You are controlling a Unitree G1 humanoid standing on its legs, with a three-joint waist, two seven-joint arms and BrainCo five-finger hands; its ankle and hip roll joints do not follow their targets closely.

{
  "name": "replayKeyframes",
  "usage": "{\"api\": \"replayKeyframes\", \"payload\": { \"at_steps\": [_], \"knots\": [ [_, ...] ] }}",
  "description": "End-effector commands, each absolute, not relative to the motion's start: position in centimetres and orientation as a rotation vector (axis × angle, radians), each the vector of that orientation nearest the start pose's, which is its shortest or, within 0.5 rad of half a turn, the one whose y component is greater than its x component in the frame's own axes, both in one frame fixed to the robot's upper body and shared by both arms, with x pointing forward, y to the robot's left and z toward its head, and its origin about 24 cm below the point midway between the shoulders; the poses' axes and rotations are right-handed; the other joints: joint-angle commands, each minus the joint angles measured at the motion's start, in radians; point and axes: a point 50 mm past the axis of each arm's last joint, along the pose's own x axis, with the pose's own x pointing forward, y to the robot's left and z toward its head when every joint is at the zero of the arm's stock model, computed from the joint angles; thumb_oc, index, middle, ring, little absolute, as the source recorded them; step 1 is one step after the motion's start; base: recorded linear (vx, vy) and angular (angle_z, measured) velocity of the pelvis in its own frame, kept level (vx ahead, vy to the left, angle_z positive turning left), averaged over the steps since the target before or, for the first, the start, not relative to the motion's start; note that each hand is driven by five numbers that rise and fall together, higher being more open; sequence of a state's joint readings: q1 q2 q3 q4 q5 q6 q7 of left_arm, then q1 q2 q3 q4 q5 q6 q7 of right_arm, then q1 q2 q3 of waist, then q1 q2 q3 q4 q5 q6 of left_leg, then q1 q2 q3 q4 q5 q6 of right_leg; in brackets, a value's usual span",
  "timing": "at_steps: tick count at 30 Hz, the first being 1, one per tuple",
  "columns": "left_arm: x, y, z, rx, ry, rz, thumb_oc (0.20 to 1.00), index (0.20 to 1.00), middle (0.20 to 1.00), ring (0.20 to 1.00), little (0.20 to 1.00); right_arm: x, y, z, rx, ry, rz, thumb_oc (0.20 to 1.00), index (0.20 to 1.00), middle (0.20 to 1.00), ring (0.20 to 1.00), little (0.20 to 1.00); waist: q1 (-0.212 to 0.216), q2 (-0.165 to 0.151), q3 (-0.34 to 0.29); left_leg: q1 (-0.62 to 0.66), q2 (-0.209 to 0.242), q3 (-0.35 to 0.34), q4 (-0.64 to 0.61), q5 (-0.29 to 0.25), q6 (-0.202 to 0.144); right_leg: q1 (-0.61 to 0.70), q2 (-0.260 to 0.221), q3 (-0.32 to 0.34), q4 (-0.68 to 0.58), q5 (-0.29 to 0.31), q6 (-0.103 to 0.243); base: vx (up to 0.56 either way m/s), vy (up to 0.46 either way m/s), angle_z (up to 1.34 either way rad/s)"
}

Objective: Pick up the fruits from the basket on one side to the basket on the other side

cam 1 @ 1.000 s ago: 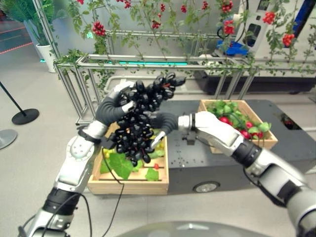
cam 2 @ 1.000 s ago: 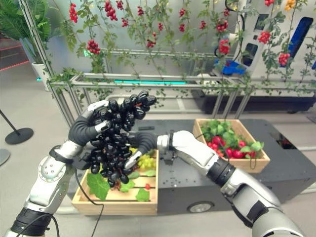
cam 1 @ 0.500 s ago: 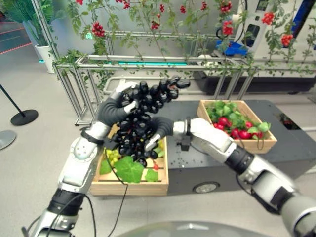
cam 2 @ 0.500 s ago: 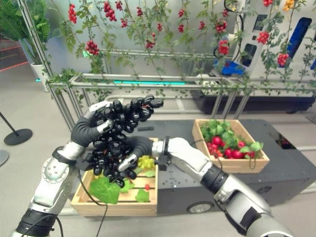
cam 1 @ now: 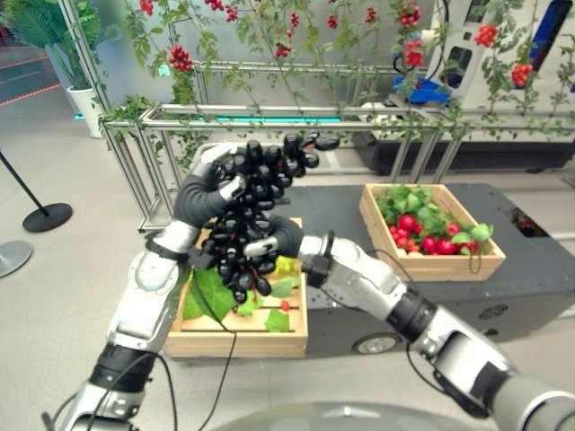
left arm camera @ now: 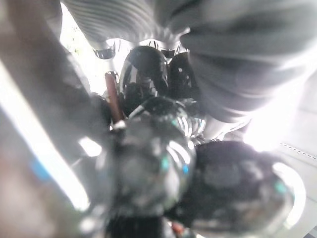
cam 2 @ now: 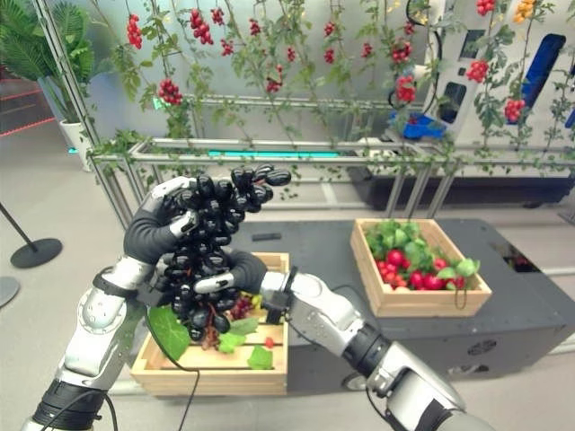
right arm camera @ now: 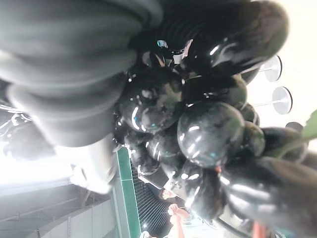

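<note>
A big bunch of black grapes hangs in the air above the left wooden basket. My left hand is curled round the bunch's top from the left. My right hand reaches in from the right and closes on the bunch's lower half, one silver finger lying across the grapes. Both wrist views show glossy black grapes pressed against each hand. The left basket holds green leaves and some green grapes. The right basket holds red fruits and green leaves.
Both baskets sit on a low dark cart. Behind it stands a metal frame hung with vines and red berries. A stanchion base and a potted plant stand on the floor at the left.
My right hand has moved left through the air and closed in on the lower half of the bunch. The bunch stays held above the left basket, shifted slightly left.
</note>
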State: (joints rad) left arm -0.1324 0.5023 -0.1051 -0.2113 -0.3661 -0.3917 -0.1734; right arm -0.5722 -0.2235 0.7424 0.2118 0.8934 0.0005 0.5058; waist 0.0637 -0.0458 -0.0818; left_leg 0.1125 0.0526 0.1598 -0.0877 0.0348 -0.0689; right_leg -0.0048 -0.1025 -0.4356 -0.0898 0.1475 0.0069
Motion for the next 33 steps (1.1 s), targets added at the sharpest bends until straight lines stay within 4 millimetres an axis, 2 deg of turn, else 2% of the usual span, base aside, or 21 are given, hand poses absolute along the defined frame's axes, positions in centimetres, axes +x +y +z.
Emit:
{"api": "replayKeyframes", "payload": {
  "at_steps": [1,20,21,22,23,30,33],
  "knots": [
    [26.0,15.5,18.8,0.124,-0.793,-0.444,0.2,0.2,0.2,0.2,0.2,24.8,4.6,16.0,0.544,-0.254,1.472,0.2,0.2,0.2,0.2,0.2,-0.008,-0.012,-0.01,-0.024,-0.069,0.013,0.025,-0.052,0.042,0.08,-0.04,-0.04,0.013,-0.067,0.119,0.0,0.0,0.0],
    [25.8,15.7,18.5,0.105,-0.783,-0.432,0.2,0.2,0.2,0.2,0.2,24.6,4.1,15.4,0.558,-0.23,1.474,0.2,0.2,0.2,0.2,0.2,-0.013,-0.01,-0.018,-0.03,-0.068,0.012,0.025,-0.046,0.04,0.078,-0.043,-0.042,0.012,-0.065,0.12,0.0,0.0,0.0],
    [25.8,15.8,18.4,0.102,-0.779,-0.433,0.235,0.235,0.235,0.235,0.235,24.6,4.0,15.3,0.555,-0.227,1.471,0.2,0.2,0.2,0.2,0.2,-0.014,-0.009,-0.018,-0.029,-0.068,0.012,0.025,-0.046,0.04,0.078,-0.043,-0.042,0.012,-0.065,0.12,0.0,0.0,0.0],
    [25.8,15.8,18.3,0.097,-0.772,-0.433,0.576,0.576,0.576,0.576,0.576,24.7,3.9,15.2,0.548,-0.224,1.471,0.2,0.2,0.2,0.2,0.2,-0.015,-0.01,-0.018,-0.028,-0.069,0.011,0.026,-0.047,0.04,0.079,-0.044,-0.042,0.012,-0.065,0.12,0.0,0.0,0.0],
    [25.8,15.9,18.3,0.095,-0.771,-0.437,1.0,1.0,1.0,1.0,1.0,24.7,3.8,15.1,0.543,-0.219,1.471,0.2,0.2,0.2,0.2,0.2,-0.016,-0.009,-0.019,-0.027,-0.069,0.012,0.026,-0.047,0.04,0.08,-0.044,-0.042,0.012,-0.065,0.12,0.0,0.0,0.0],
    [25.6,16.6,17.9,0.065,-0.739,-0.455,1.0,1.0,1.0,1.0,1.0,25.2,2.3,14.7,0.503,-0.214,1.457,0.2,0.2,0.2,0.2,0.2,-0.02,-0.01,-0.023,-0.019,-0.073,0.017,0.037,-0.062,0.042,0.084,-0.046,-0.036,0.012,-0.066,0.121,0.0,0.0,0.0],
    [25.4,17.4,17.2,0.017,-0.701,-0.484,1.0,1.0,1.0,1.0,1.0,25.8,0.7,14.5,0.473,-0.221,1.427,0.2,0.2,0.2,0.2,0.2,-0.026,-0.011,-0.025,-0.016,-0.075,0.024,0.049,-0.071,0.042,0.088,-0.049,-0.027,0.014,-0.067,0.123,0.0,0.006,-0.01]
  ]
}}
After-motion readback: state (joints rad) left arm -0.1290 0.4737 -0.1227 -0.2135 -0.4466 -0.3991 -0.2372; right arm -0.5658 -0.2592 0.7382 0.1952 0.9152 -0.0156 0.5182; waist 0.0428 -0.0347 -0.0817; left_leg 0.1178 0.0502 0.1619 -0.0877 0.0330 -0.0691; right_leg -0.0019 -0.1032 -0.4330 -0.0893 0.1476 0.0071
